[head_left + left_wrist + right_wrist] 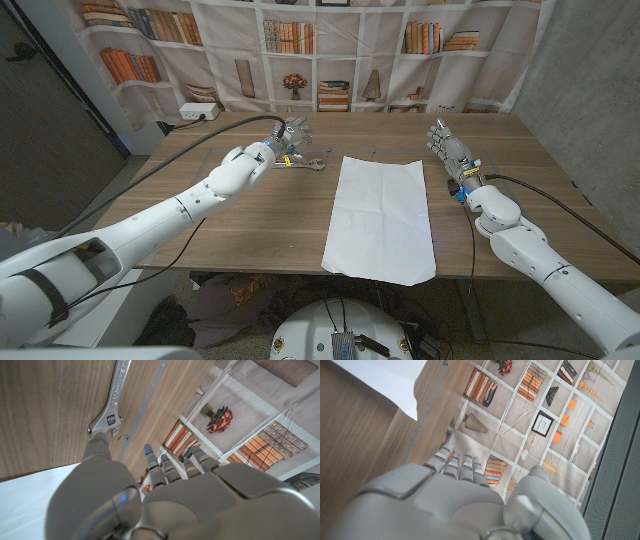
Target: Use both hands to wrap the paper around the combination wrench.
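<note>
Left hand (287,136) hovers at the far left part of the worktop (200,210), over the combination wrench (300,163), which lies on the wood just left of the paper (381,215) and apart from its far left corner. From the head view I cannot tell whether the fingers already touch the tool. In the left wrist view the thumb tip (98,442) comes down right at the wrench's open-jaw head (106,423), with the other fingers spread beyond it, so the hand looks released rather than clenched on anything.

Right hand (446,146) stands upright on the far right, just beyond the paper's far right corner, fingers apart and grasping nothing.

I judge this to be the opening step: fetching the wrench before any wrapping. The sheet lies flat and unfolded, its long edges running near to far.

The wrench's long axis runs roughly left to right along the worktop, slightly angled; the right end bears the jaw head.

The next move calls for the left fingers to close on the shank, lift it clear, and carry it right onto the paper, preferably laid across the sheet so both hands can fold over it.
</note>
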